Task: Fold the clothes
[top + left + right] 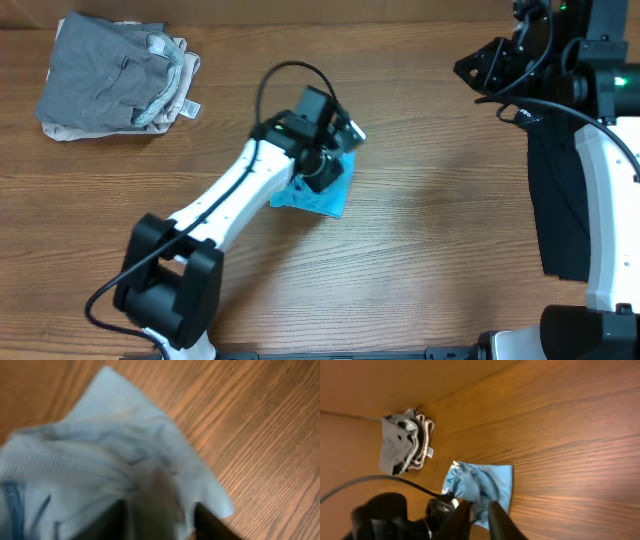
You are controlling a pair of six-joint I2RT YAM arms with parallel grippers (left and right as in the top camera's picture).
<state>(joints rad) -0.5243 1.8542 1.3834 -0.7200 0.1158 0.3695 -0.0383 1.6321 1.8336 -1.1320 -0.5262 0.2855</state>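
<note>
**Overhead view, with both wrist views.** The wooden counter [430, 250] fills the frame.

- **Right edge:** a large black garment [555, 200] lies as a long dark panel, partly beneath the right arm [610, 220].
- **Lower left to centre:** the left arm [230, 200] reaches diagonally to the middle.
- **Upper left:** a grey pile [110, 75] of folded cloth with pale edges sits well apart from the rest.
- **Centre:** the sky-blue T-shirt [328, 200] is bunched into a small wedge flat on the counter, directly under the left gripper [160, 510].
- **Left jaws:** spread, one on each side of a raised ridge of cloth. The blur hides whether either touches it.
- **Right jaws:** the right gripper [481, 506], upper right in the overhead view, has its jaws narrowly parted on nothing.

**Handling, as judged:** the shirt is light, limp and thin. It will likely sag, slide on the smooth wood, and let its layers separate. The best hold is probably a pinch at a free corner or hem edge, such as the point at top centre of the left wrist view, not the bulky middle.
</note>
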